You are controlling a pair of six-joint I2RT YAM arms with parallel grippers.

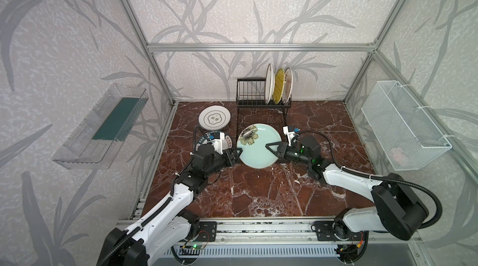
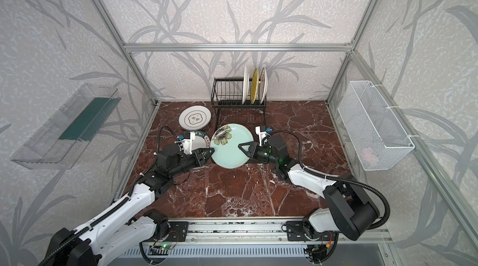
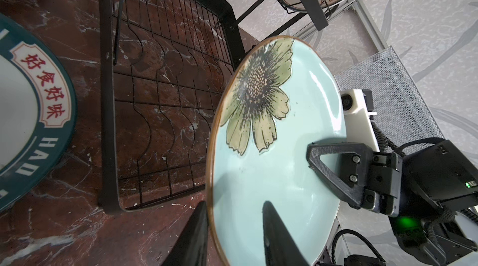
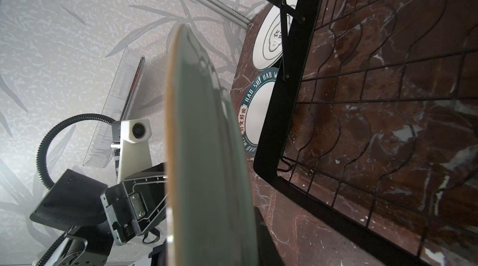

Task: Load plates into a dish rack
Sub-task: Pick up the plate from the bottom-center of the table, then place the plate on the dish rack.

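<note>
- The pale mint glazed round plate with the dark flower [image 1: 258, 148] is up off the red marble tabletop [image 1: 258, 194]. It is tilted and hangs just in front of the black wire dish rack [image 1: 251, 91], over the near edge of its flat grid tray.
- The right gripper [image 1: 269, 146] is clamped on the plate's rim, with one finger across the glazed face and one behind. It looks to be carrying the load alone.
- The left gripper [image 3: 235, 205] straddles the opposite rim with its jaws apart. There is a clear gap on the face side, so no pinch there.
- Handling, as I judge it: stiff, fairly heavy ceramic with a slick glaze, likely to chip or shatter if dropped. Held by one edge it will want to swing, so bite deep on the rim and keep it edge-up for a slot.
- The count is six plates. Three stand upright in the slots: a white ceramic plate [image 1: 269, 83], a yellow striped plate [image 1: 279, 86] and a second white plate [image 1: 288, 84].
- Two lie flat on the marble: the white plate with ringed emblem [image 1: 214, 119] and the white plate with dark lettered rim [image 3: 51, 132].
- One plate is in the air. There is one rack and two grippers.
</note>
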